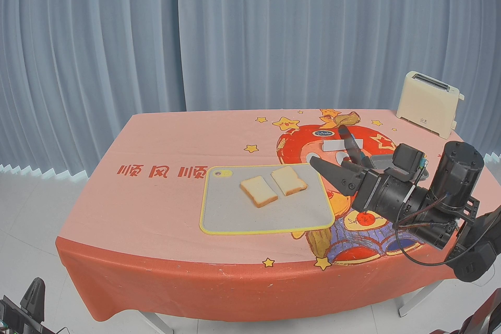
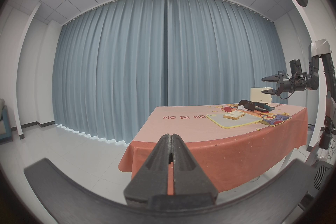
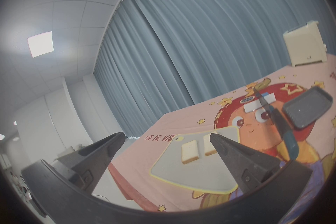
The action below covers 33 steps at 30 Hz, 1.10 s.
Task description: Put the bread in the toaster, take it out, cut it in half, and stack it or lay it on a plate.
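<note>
Head: bread [image 1: 259, 191] cut, both halves on board [image 1: 235, 217], 9 o'clock of right gripper [image 1: 323, 168]. Left wrist: left gripper [image 2: 170, 154] closed, empty. Right wrist: jaws wide, empty; knife [image 3: 280, 123] beside tray [image 3: 308, 107]. Risk: hard pinch crushes slice.

Over the board: the cutting board [image 1: 235, 217] is open from above; two flat bread halves [image 1: 258, 191] lie near its far edge.
Board's right edge: the right gripper [image 1: 324, 169] hangs there, jaws apart.
Behind the gripper: knife [image 1: 350, 142] on edge and dark tray [image 3: 308, 107] flat, close together.
Far right corner: the toaster [image 1: 429, 103] stands apart, slot open upward.
</note>
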### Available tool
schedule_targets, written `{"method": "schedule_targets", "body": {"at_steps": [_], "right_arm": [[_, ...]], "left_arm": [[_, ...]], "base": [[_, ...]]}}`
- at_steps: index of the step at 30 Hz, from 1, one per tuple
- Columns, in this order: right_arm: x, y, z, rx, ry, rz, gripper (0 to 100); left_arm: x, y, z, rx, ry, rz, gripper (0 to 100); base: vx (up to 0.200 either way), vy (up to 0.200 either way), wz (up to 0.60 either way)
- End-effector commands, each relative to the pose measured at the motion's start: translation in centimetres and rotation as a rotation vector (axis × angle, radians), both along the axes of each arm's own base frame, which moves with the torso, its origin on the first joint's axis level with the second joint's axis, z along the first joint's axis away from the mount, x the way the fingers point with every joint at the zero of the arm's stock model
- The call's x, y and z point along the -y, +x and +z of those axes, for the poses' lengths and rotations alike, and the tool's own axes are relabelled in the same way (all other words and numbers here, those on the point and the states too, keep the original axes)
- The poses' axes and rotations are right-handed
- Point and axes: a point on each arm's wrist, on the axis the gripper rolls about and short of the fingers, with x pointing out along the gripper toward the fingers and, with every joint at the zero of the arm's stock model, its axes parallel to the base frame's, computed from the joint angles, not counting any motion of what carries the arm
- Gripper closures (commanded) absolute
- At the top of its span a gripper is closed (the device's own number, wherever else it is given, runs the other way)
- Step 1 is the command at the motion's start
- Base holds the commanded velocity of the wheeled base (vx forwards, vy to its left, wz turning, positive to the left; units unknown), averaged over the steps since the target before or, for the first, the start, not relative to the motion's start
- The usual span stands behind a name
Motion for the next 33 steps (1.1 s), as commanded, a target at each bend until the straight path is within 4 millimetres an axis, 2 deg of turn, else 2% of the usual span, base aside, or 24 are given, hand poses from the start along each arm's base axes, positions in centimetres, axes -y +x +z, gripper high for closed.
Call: {"method": "schedule_targets", "body": {"at_steps": [1, 5, 10, 14, 17, 23, 28, 33], "right_arm": [[0.3, -0.2, 0.3, 0.038, -0.035, -0.005, 0], [0.5, -0.3, -0.1, 0.050, -0.079, -0.002, 0], [0.3, -0.3, 0.3, 0.060, -0.096, -0.012, 0], [0.1, 0.6, 0.4, 0.052, -0.189, -0.033, 0], [0.2, 2.3, 0.4, 0.060, -0.259, -0.062, 0], [-1.3, 5.0, -1.1, 0.012, -0.317, -0.059, 0], [-2.4, 6.8, 0.0, -0.039, -0.353, -0.052, 0], [-2.5, 8.6, 1.2, -0.130, -0.433, -0.042, 0]], "left_arm": [[0.0, 0.0, -0.5, 0.000, 0.000, 0.000, 100], [0.0, 0.0, -0.5, 0.000, 0.000, 0.000, 100], [0.0, 0.0, -0.5, 0.000, 0.000, 0.000, 100], [0.0, 0.0, -0.5, 0.000, 0.000, 0.000, 100], [0.0, 0.0, -0.5, 0.000, 0.000, 0.000, 100], [0.0, 0.0, -0.5, 0.000, 0.000, 0.000, 100], [0.0, 0.0, -0.5, 0.000, 0.000, 0.000, 100], [0.0, 0.0, -0.5, 0.000, 0.000, 0.000, 100]], "base": [[0.000, 0.000, 0.00], [0.000, 0.000, 0.00], [0.000, 0.000, 0.00], [0.000, 0.000, 0.00], [0.000, 0.000, 0.00], [0.000, 0.000, 0.00], [0.000, 0.000, 0.00], [0.000, 0.000, 0.00]]}}
